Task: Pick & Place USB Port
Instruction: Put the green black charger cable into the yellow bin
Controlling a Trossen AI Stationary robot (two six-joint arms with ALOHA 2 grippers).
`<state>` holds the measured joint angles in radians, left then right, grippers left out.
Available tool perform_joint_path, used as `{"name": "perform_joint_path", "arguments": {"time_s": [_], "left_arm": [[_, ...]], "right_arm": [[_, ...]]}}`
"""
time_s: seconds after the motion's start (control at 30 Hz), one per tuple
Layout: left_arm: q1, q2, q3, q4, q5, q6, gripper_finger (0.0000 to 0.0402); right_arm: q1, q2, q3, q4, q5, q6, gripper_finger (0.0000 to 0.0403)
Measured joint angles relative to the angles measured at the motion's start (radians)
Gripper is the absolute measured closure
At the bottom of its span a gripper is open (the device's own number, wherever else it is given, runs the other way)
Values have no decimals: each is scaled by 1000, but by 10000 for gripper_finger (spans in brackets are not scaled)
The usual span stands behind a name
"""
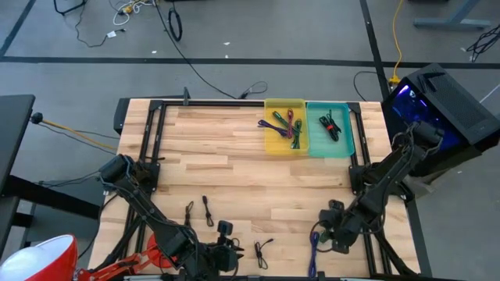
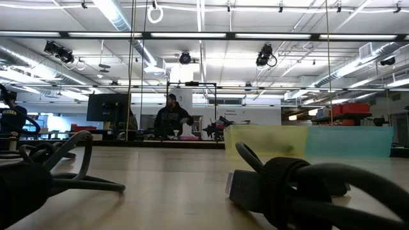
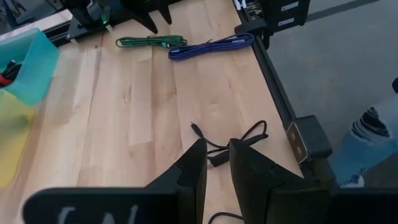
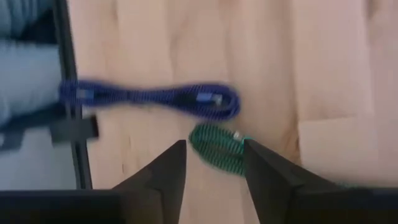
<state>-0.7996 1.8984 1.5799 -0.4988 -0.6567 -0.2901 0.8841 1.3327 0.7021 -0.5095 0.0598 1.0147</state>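
Note:
Several bundled USB cables lie flat on the wooden table near its near edge. My right gripper (image 4: 214, 143) is open and hovers over a green cable (image 4: 211, 154), one finger on either side of it, without touching; a blue cable (image 4: 149, 99) lies just beyond. In the high view my right gripper (image 1: 332, 232) stands above the green cable (image 1: 318, 234) and blue cable (image 1: 314, 256). My left gripper (image 3: 217, 144) is open by a narrow gap at a black cable (image 3: 233, 142); it sits near the near edge (image 1: 228, 248), beside that cable (image 1: 262, 251).
A yellow bin (image 1: 285, 148) and a teal bin (image 1: 346, 129) at the far right hold cables. Two more black cables (image 1: 190, 212) (image 1: 207, 211) lie left of centre. Black cables loom close in the low view (image 2: 307, 185). A person's leg (image 3: 367, 143) stands past the near edge.

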Motion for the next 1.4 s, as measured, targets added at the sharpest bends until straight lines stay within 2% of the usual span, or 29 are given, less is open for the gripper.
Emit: {"name": "perform_joint_path", "arguments": {"time_s": [0.13, 0.37, 0.6, 0.8, 0.97, 1.07, 1.2, 1.23, 1.4], "left_arm": [[8, 0, 0, 0, 0, 39, 328], [48, 0, 0, -1, 0, 50, 328], [88, 0, 0, -12, 0, 51, 328], [108, 0, 0, -14, 0, 47, 328], [109, 0, 0, -17, 0, 48, 328], [109, 0, 0, -18, 0, 48, 328], [109, 0, 0, -21, 0, 47, 328], [109, 0, 0, -20, 0, 47, 328], [109, 0, 0, -20, 0, 49, 328]], "right_arm": [[0, 1, 0, -20, -36, -92, 238], [0, 18, -2, -33, -28, -240, 244], [0, 108, -20, -14, -82, -337, 245], [2, 194, -16, 8, -43, -427, 245], [1, 241, -12, 21, -7, -435, 249], [0, 250, -10, 18, 2, -402, 275], [-5, 247, -10, 9, 0, -330, 373], [-5, 246, -10, 9, -3, -316, 385], [-14, 227, -3, -12, -19, -256, 397]]}}
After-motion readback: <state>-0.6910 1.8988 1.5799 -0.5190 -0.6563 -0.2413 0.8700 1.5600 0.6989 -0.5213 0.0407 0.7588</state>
